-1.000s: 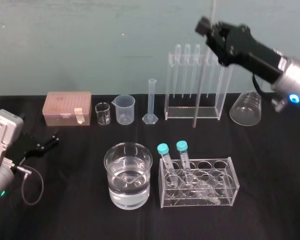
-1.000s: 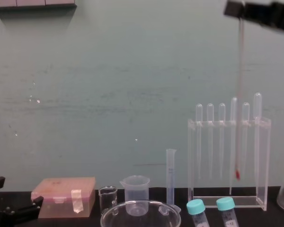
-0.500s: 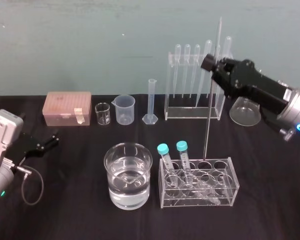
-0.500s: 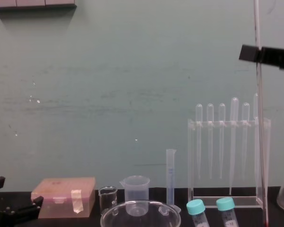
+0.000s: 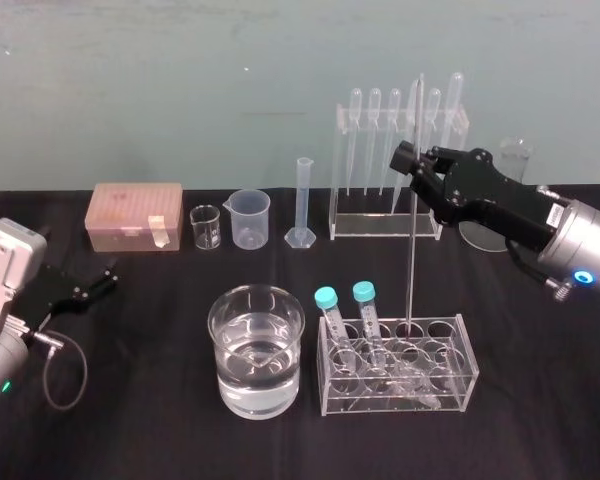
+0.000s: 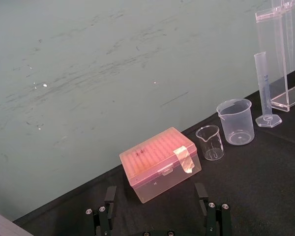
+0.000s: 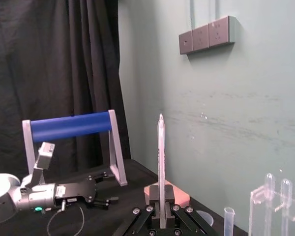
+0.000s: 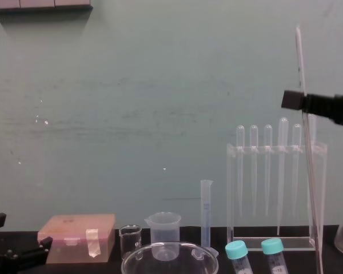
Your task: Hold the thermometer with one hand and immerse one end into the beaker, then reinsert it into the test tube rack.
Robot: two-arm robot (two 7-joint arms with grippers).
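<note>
Black cloth covers the table (image 5: 540, 420) in front of a pale green wall. One tall test tube rack (image 5: 380, 222) stands at the far side, with six bulb-topped pipettes (image 5: 374, 140) hanging through its top. One low tube rack (image 5: 450, 385) sits nearer and holds two teal-capped tubes (image 5: 364, 300). Just left of it stands one beaker (image 5: 257, 350), partly full of clear liquid. Left of the tall rack along the far side are one pink box (image 5: 135, 215), one plastic beaker (image 5: 250, 218), one graduated cylinder (image 5: 302, 205) and one tiny glass beaker (image 5: 206, 227).

The right gripper (image 5: 412, 163) reaches in from the right, its jaws pinching the single thermometer (image 5: 411, 260) partway down. The thermometer's long axis is nearly upright with a slight tilt. Its top rises past the pipette bulbs and its lower end points down at the low rack's far row, right of the beaker. Whether the tip enters a hole cannot be told.

The left gripper (image 5: 107, 280) lies parked at the near left, jaws spread.
</note>
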